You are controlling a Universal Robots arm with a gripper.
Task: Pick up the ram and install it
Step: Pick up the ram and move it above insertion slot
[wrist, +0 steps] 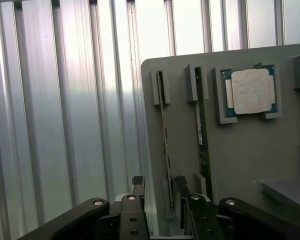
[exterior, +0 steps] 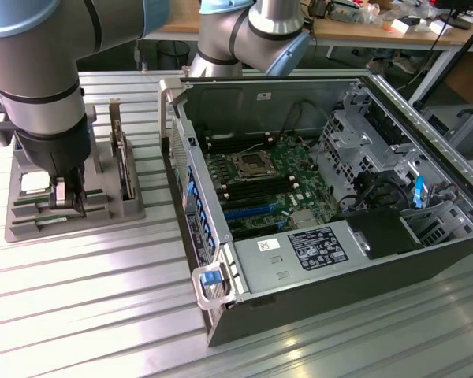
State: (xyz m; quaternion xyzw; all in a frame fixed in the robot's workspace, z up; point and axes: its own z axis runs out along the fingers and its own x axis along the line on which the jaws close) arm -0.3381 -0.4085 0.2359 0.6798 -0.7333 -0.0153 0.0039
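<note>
Two thin green ram strips stand on edge in slots of a grey holder tray [wrist: 250, 150]. One ram [wrist: 164, 135] runs between my gripper's black fingers [wrist: 138, 184], which stand on either side of its near end without touching it. The second ram [wrist: 200, 125] sits one slot over. My gripper [wrist: 159, 184] is open. In the exterior view the gripper [exterior: 68, 201] hangs low over the tray [exterior: 102, 214] at the exterior view's left, and the arm hides part of the strips there. The open computer case [exterior: 221, 315] lies at the exterior view's right, its motherboard [exterior: 260, 177] with long black memory slots exposed.
A square silver processor chip [wrist: 251, 91] rests in a pocket of the tray [exterior: 33, 183]. A wider card with a metal bracket [exterior: 123, 161] stands upright in the tray. Everything sits on a ribbed metal table [exterior: 87, 299]. Cables and drive cages [exterior: 363, 150] fill the case's far side.
</note>
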